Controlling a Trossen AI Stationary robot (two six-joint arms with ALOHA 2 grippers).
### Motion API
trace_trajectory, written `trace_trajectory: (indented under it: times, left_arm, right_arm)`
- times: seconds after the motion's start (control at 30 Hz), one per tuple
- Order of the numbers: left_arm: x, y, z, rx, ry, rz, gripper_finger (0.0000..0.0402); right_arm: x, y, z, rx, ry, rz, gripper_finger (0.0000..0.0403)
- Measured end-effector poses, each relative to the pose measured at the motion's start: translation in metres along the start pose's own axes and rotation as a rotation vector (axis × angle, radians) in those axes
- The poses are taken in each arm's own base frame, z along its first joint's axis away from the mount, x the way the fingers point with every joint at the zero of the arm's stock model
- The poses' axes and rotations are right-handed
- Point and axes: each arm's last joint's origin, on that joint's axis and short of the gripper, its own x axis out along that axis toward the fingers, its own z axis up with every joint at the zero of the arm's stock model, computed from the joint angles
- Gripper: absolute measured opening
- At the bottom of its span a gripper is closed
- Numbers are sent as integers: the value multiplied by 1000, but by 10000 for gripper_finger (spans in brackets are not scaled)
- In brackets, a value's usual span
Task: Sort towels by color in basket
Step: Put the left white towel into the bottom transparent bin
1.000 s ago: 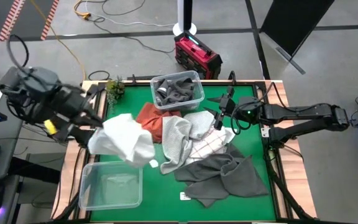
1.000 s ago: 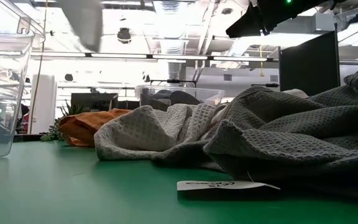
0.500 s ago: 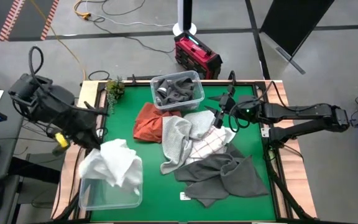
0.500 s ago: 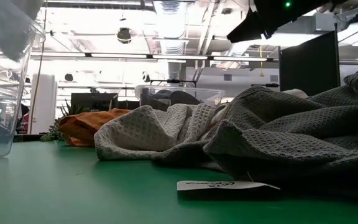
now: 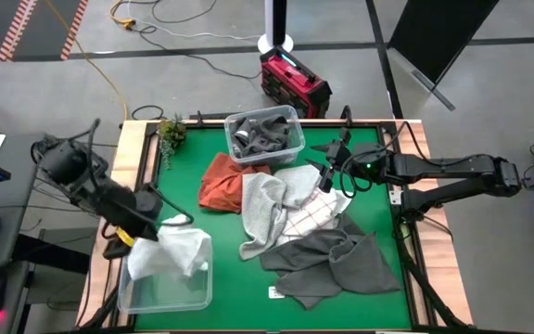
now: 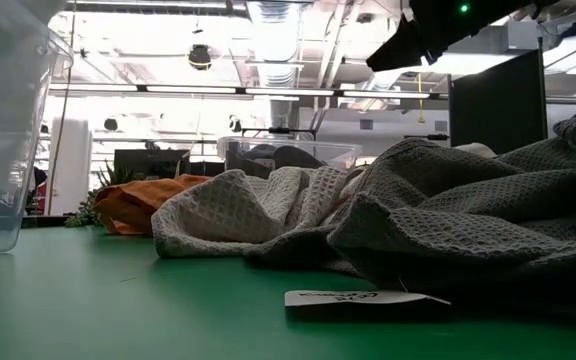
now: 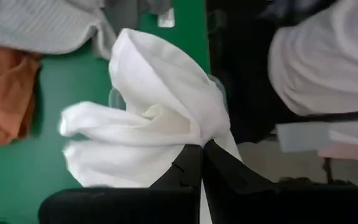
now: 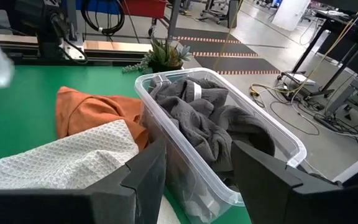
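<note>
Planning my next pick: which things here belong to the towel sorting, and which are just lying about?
Job:
- white towel, held by left tool over near bin
- far bin with dark towels
- orange towel
- light grey towel
- grid towel
- dark grey towel
- right tool, waiting

Lying about:
- plant
- tag
- red case

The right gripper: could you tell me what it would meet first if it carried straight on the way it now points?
Most likely the clear bin of dark grey towels, straight ahead of the open right gripper; the exact depth is unclear.
</note>
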Motion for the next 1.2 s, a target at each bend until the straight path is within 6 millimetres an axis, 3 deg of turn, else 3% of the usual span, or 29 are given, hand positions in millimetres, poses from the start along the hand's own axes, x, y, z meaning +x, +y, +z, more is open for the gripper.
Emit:
trace_trajectory:
  times: [0.17,0.47,0.67,0.9,1.03,1.2]
  left_arm:
    - [35,-2,-2,-21,91,96,0]
    - [126,7,-10,-119,317,300,4]
    - [155,13,-5,-151,431,376,48]
    - [157,16,10,-205,454,325,118]
    - [145,16,16,-245,504,216,151]
    - [121,15,32,-286,439,106,159]
  right_arm:
    - [0,0,1,3,-9,-1,214]
    - [0,0,2,18,-24,-3,214]
    - [0,0,2,28,-24,-3,214]
    - [0,0,2,27,-24,-3,214]
    - [0,0,2,28,-25,-3,214]
    - [1,2,3,62,-36,20,214]
